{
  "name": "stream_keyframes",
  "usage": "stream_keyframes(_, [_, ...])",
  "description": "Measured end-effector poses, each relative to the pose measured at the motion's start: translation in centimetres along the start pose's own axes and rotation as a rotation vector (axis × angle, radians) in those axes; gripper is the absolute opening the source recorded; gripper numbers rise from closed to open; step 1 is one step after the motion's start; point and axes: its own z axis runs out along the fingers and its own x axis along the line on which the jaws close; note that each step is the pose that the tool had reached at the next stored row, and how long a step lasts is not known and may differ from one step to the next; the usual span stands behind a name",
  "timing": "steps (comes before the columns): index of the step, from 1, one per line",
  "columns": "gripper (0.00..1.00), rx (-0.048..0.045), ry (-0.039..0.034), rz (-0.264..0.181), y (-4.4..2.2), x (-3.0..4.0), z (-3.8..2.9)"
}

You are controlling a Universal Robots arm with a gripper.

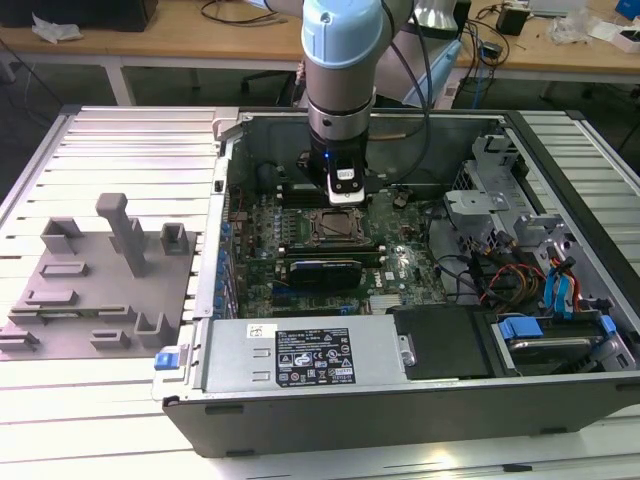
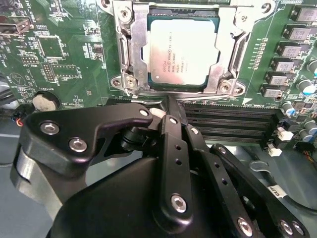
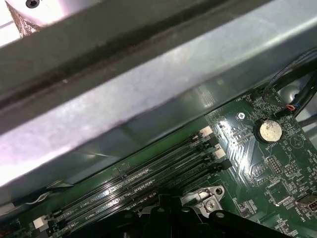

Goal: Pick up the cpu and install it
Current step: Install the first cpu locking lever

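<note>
- The black hinged-link gripper (image 2: 166, 106) sits nearest the lens in the second wrist view; its fingertips meet in a narrow point, seemingly together and holding nothing
- At 12 o'clock from it, the thin square silvery-topped cpu (image 2: 184, 52) lies seated in the metal-framed socket (image 2: 130, 47)
- Likely light, rigid, slick and fragile; bare edges are the only hold, and the frame hides them

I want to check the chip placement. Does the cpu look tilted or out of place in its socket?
Nothing stands out. In the second wrist view the cpu lies flat and square inside the metal socket frame, metal top upward, apart from the gripper.
</note>
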Motion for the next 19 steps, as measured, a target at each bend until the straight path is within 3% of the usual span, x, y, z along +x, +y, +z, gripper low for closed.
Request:
stream_keyframes(7, [0.11,-0.0002,-0.0001,0.0,0.05,-0.01,-0.14])
stream_keyframes(13, [0.11,-0.0007,0.0,0.0,0.65,0.31,-0.21])
stream_keyframes(19, [0.11,-0.0001,0.0,0.0,0.7,0.31,-0.43])
